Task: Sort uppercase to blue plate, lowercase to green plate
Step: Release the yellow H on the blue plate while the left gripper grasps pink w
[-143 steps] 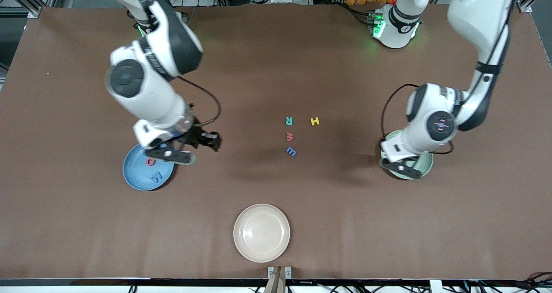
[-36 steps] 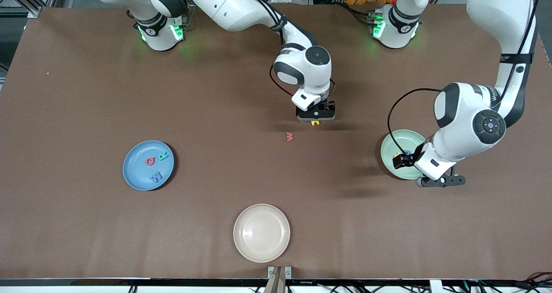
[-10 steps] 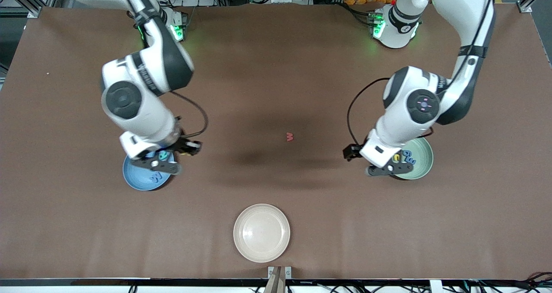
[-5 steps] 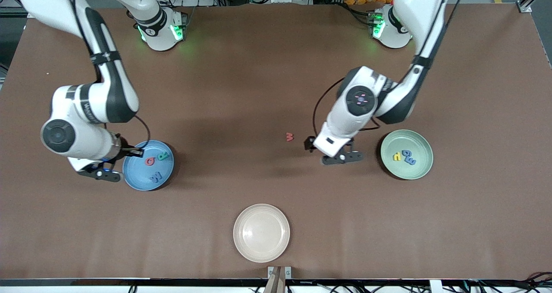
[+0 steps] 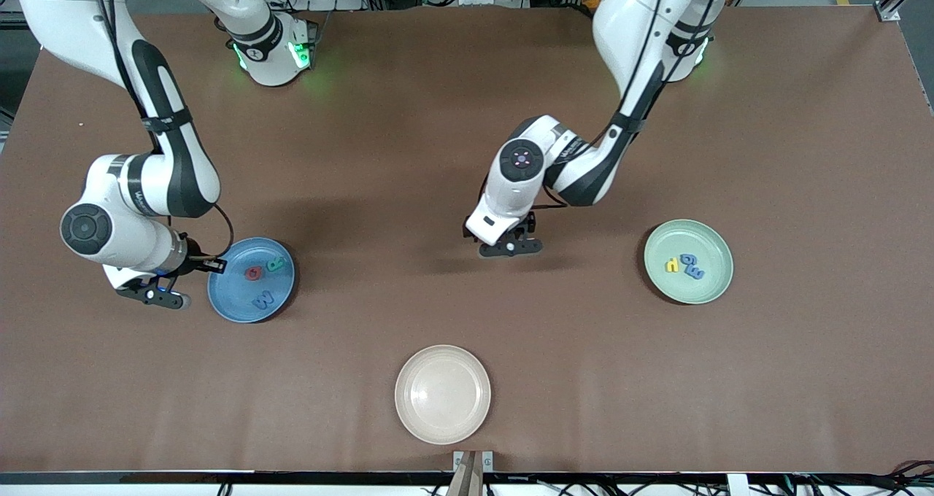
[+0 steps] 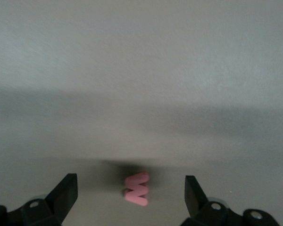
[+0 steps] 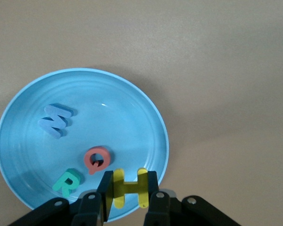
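Left wrist view puts us right over the last stray: the red w [image 6: 137, 189] lies flat on the brown table [image 5: 467, 117], and the left gripper [image 6: 131, 195] hangs above it with its fingers spread wide, one on either side and neither touching. From the front camera that gripper [image 5: 511, 244] sits over mid-table and hides the letter completely.

At the right arm's end, the right gripper [image 7: 127, 190] is clamped on the yellow H [image 7: 127, 186], pinching across the two uprights, poised over the rim of the blue plate [image 7: 19, 122]. Already lying inside are the blue W [image 7: 54, 120], red Q [image 7: 96, 159] and green R [image 7: 67, 182].

Toward the left arm's end, the green plate [image 5: 719, 288] holds a yellow lowercase letter [image 5: 671, 265] and two blue lowercase letters [image 5: 692, 264], all close together. A beige plate [image 5: 408, 416] sits empty nearest the camera.

Handling call: the red w looks like light, squashy foam, thin and low on the table. It should be grabbed across its narrow width, fingertips almost brushing the surface; a gentle squeeze ought to hold it, too hard and it may buckle or pop out.
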Available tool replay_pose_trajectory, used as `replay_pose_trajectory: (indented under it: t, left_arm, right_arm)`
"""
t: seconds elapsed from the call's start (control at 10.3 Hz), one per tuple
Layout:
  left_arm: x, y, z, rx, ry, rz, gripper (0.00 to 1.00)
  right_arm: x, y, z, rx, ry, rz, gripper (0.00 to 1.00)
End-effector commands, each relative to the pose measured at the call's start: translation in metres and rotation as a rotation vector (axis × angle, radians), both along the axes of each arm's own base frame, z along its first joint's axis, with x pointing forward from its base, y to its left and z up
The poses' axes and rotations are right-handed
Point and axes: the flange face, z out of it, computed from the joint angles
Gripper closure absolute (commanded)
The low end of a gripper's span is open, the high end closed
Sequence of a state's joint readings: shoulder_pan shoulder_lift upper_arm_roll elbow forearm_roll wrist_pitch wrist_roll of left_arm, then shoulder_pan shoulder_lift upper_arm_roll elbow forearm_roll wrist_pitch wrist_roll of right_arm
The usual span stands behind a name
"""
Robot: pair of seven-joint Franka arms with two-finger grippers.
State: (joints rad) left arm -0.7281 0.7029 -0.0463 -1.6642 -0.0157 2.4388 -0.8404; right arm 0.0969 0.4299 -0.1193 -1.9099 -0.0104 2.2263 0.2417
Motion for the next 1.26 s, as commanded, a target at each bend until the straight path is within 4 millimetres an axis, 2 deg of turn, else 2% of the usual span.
replay_pose_trajectory:
  t: [0.0,0.1,0.19,0.29,0.49,0.78,1.17]
  left_arm:
    - [0.001,-0.011,-0.007,0.021,-0.027,-0.001,0.0]
    - [-0.001,-0.011,-0.011,0.028,-0.023,-0.005,0.0]
    - [-0.006,-0.014,-0.014,0.032,-0.02,-0.014,0.02]
    - [-0.006,-0.011,-0.017,0.043,-0.018,-0.018,0.02]
    - [-0.006,-0.007,-0.021,0.067,-0.025,-0.034,0.05]
    - [-0.01,-0.006,-0.023,0.079,-0.026,-0.046,0.2]
    - [-0.015,-0.006,-0.028,0.089,-0.013,-0.048,0.3]
  right_arm:
    - [0.002,0.003,0.008,0.016,-0.018,-0.015,0.63]
    - [0.003,0.003,0.011,0.018,-0.025,-0.012,0.42]
    - [0.005,0.004,0.019,0.02,-0.037,-0.006,0.06]
    - [0.008,0.005,0.032,0.021,-0.055,-0.002,0.0]
    - [0.011,0.009,0.067,0.027,-0.11,0.003,0.0]
    - [0.011,0.01,0.116,0.034,-0.185,0.005,0.0]
    - [-0.003,0.011,0.18,0.047,-0.178,0.005,0.0]
